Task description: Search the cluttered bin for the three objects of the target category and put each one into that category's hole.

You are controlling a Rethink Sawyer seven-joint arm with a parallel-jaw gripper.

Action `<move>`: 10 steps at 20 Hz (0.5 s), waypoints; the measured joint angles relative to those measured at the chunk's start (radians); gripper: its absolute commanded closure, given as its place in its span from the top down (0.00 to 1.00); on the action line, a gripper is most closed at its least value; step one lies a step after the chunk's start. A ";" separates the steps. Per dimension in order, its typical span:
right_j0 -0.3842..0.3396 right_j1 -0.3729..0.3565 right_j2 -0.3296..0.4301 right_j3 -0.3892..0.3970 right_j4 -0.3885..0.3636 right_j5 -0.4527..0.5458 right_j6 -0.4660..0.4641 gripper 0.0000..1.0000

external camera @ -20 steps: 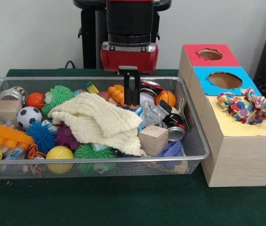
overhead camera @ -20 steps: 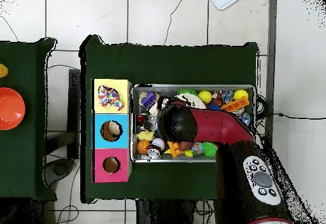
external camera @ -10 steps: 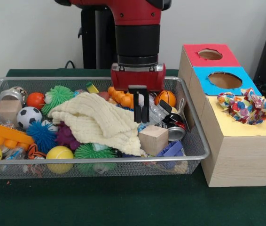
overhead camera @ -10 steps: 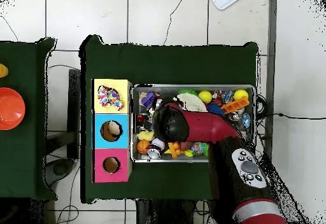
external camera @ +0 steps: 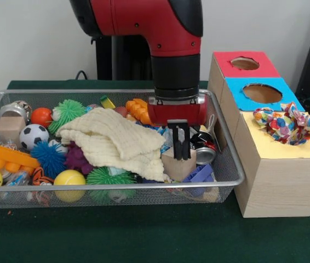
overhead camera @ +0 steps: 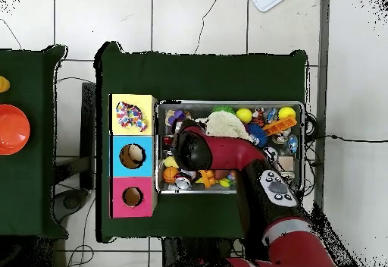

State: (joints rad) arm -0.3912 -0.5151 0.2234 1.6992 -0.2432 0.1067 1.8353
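The wire mesh bin is full of toys; it also shows in the overhead view. One dotted ruffled fabric piece lies on top of the yellow box, over its hole; it shows in the overhead view too. No other dotted piece shows in the bin. My gripper hangs low in the bin's right part, fingers shut together and empty, just in front of a wooden cube. In the overhead view my arm hides the gripper.
A cream cloth covers the bin's middle. Spiky balls, a soccer ball, cans and an orange block lie around it. Three wooden boxes stand right of the bin, topped red, blue and yellow.
My arm has moved toward the bin's front right corner. The gripper has gone from the orange toys at the back to the wooden cube, still shut.
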 measured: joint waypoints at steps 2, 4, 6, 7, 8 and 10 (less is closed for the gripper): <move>0.006 0.036 0.000 -0.006 0.001 -0.037 0.000 0.00; 0.008 0.048 0.000 -0.014 0.001 -0.062 0.000 0.00; 0.010 0.065 -0.003 -0.026 0.000 -0.089 0.000 0.00; 0.011 0.073 -0.005 -0.031 0.000 -0.098 0.000 0.00; 0.013 0.082 -0.007 -0.036 0.001 -0.105 0.000 0.00; 0.016 0.099 -0.016 -0.060 0.001 -0.139 0.000 0.00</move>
State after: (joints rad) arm -0.3754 -0.4158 0.2078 1.6394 -0.2426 -0.0323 1.8353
